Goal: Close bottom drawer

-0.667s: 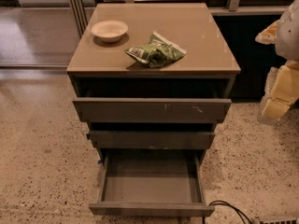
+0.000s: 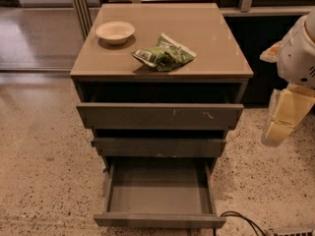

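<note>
Three drawers [image 2: 160,146], one bowl [image 2: 115,32], one green bag [image 2: 165,54], one end effector [image 2: 284,116] at the right edge

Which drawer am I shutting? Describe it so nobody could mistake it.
Find the grey-brown cabinet with a bowl and green packet on top; the gripper hangs to its right, touching nothing. The bottom drawer is the lowest of three, nearest the floor. Only it is pulled far out, showing its empty box.

Tool [image 2: 274,132] right of top drawer — cable [image 2: 230,213] near front.
</note>
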Robot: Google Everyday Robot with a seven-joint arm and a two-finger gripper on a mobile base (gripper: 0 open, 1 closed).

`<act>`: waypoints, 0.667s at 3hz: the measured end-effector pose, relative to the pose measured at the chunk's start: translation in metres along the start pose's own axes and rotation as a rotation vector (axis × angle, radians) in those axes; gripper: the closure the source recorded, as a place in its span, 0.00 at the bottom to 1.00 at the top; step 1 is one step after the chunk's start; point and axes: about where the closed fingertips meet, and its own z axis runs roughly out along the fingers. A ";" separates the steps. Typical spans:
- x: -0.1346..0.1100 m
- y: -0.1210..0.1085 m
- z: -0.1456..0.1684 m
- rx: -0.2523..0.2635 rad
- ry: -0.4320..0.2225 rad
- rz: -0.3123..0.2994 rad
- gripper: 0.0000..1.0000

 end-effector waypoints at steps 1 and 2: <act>0.003 0.020 0.031 -0.049 0.030 -0.006 0.00; 0.004 0.036 0.064 -0.082 0.057 -0.010 0.00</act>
